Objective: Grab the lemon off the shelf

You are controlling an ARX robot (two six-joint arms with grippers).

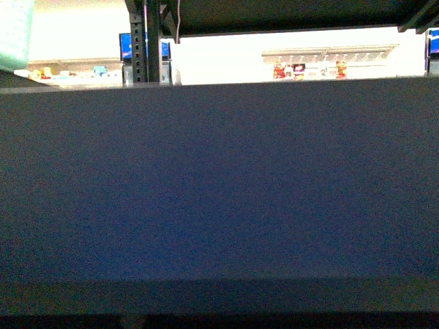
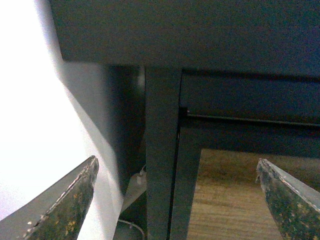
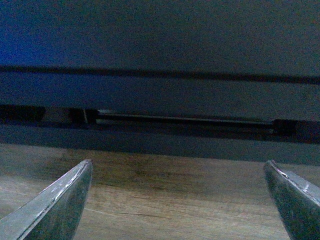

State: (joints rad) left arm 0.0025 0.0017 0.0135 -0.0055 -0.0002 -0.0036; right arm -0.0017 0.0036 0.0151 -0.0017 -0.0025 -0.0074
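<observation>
Here, the shelf (image 1: 219, 185) shows as one dark, matte flat tray filling most of the front view, with a bright room beyond its far edge. The lemon appears in none of the three views, so its look, its place on the shelf and its position relative to either gripper cannot be told. Two grippers show, one per wrist view, each with two fingers. The left gripper (image 2: 176, 162) has its fingers spread wide with nothing between them, facing one black upright post (image 2: 161, 150) of the shelf and a wood-grain surface (image 2: 230, 205) beside that post. The right gripper (image 3: 178, 162) is likewise spread wide and empty, facing wood grain under the shelf's dark tray edge (image 3: 160, 95).
</observation>
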